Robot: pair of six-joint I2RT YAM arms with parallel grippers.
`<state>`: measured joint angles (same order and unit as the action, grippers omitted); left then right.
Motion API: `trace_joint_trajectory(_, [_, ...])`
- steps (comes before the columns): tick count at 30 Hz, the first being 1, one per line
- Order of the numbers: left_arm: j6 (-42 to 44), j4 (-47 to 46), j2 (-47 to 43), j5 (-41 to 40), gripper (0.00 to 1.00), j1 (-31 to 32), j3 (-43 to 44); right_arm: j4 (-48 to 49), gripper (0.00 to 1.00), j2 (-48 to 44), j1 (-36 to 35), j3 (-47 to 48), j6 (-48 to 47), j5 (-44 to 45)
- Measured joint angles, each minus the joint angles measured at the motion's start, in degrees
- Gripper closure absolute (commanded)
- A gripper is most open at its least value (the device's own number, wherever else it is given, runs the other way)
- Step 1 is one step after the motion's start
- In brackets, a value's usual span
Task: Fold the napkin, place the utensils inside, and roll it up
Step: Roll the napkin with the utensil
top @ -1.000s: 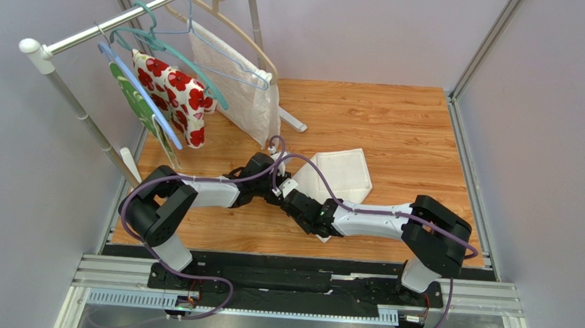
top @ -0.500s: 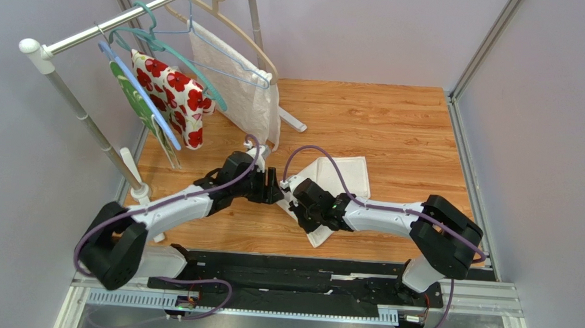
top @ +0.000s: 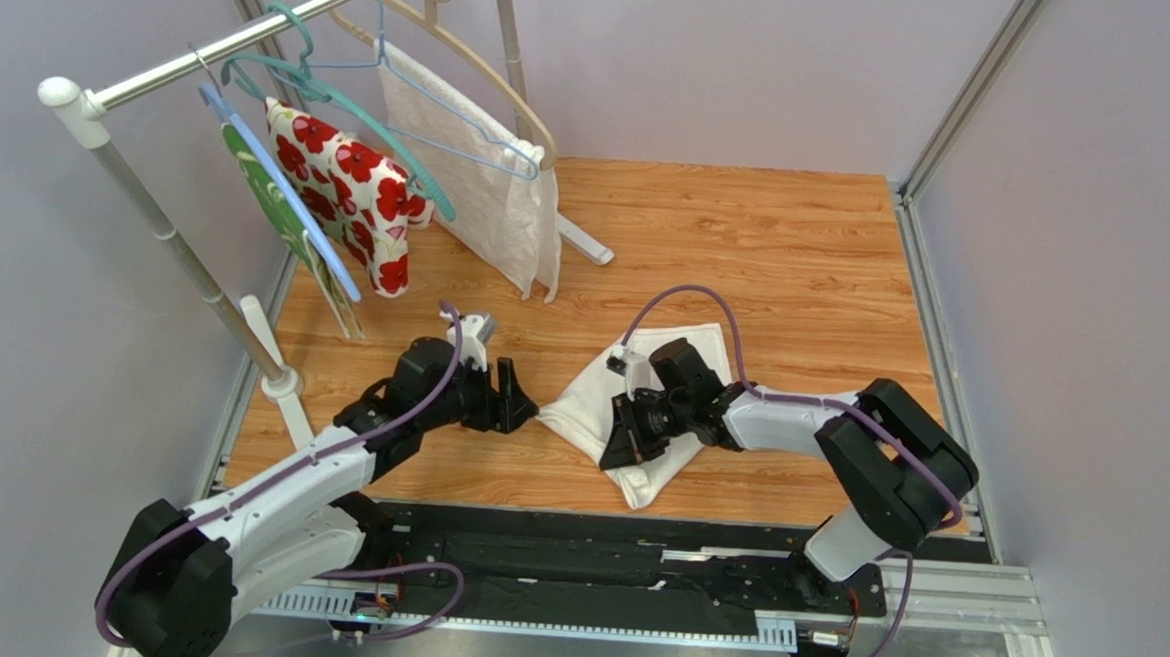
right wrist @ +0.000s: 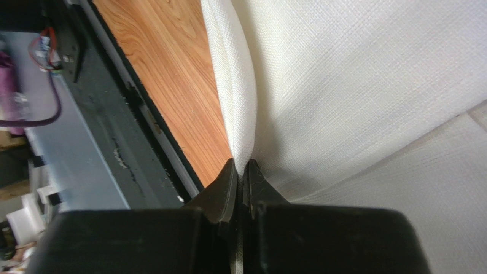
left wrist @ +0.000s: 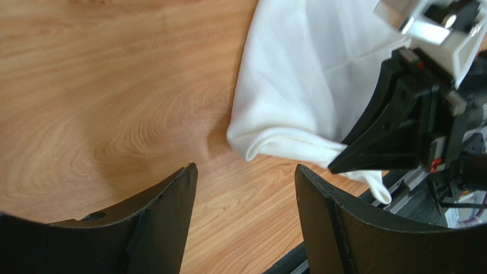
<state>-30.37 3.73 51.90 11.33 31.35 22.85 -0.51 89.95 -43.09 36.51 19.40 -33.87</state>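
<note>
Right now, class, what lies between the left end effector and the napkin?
Only bare table separates the left end effector from the napkin; see the left wrist view.

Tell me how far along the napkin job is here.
Early. Done: the napkin lies doubled over on the table, though loosely. In hand: the right gripper is shut on its folded edge, while the left gripper stands open beside it, empty. Left: no utensils are in view, so placing them and rolling remain.

No readable text from where I sit.
I go over all three views and find no lettering, number, label or brand mark that I can read; the red-flowered cloth [top: 346, 181] carries only a printed pattern.
</note>
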Motion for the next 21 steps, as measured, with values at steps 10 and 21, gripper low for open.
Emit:
trace_joint_trajectory(10, [-0.2,-14.4,5.9,7.4,0.28,0.0,-5.5,13.3,1.00,8.3,8.5,-3.4,9.2,-15.5])
trace_joint_trajectory(21, [1.0,-25.5,20.0,11.0,0.31,0.0,-5.9,18.7,1.00,12.0,11.6,-4.0,12.6,-20.6])
